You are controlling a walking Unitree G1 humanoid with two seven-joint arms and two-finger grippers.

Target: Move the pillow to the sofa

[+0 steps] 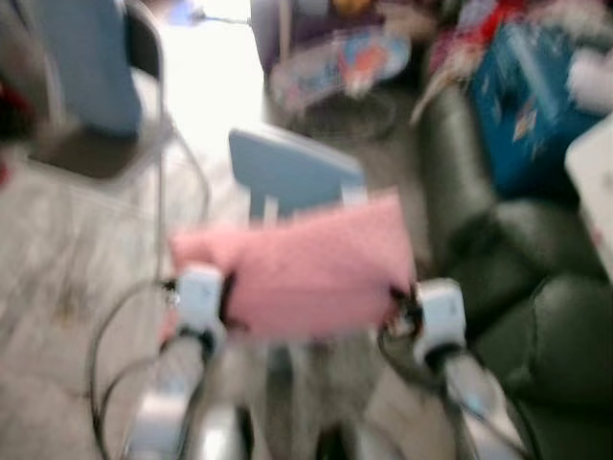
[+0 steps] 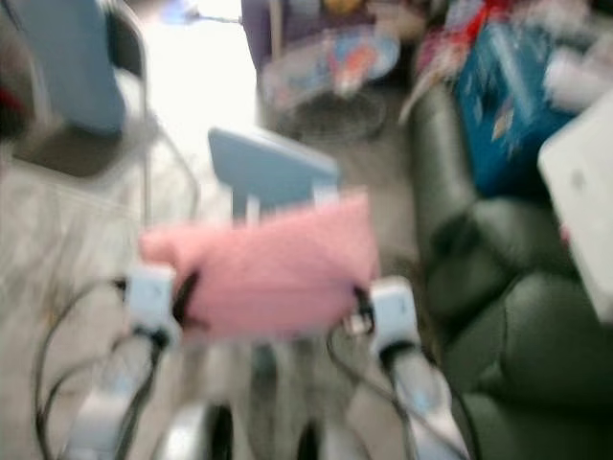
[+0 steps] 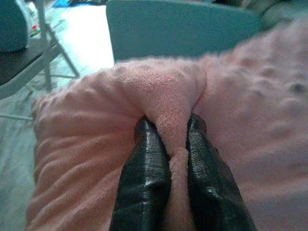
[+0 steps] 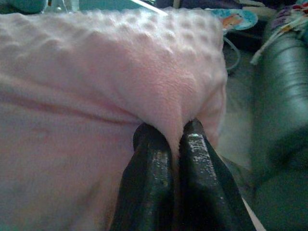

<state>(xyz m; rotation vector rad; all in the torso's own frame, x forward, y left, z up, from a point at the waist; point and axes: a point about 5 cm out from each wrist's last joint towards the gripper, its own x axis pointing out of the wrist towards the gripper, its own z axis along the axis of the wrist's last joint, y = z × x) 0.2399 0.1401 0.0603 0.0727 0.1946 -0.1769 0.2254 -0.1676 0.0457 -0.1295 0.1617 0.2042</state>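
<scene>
A pink fuzzy pillow hangs in the air in front of me, held between both arms. My left gripper is shut on a fold of its left edge, and in the eye views it shows at the pillow's left side. My right gripper is shut on a pinch of the pillow's right edge. The dark leather sofa stands to my right, close to the pillow's right end. The eye views are blurred.
A small blue chair stands just behind the pillow. A grey folding chair is at the far left. A blue box and clutter lie on the sofa's far end. Toys lie on the floor beyond. Cables hang in loops from my left arm.
</scene>
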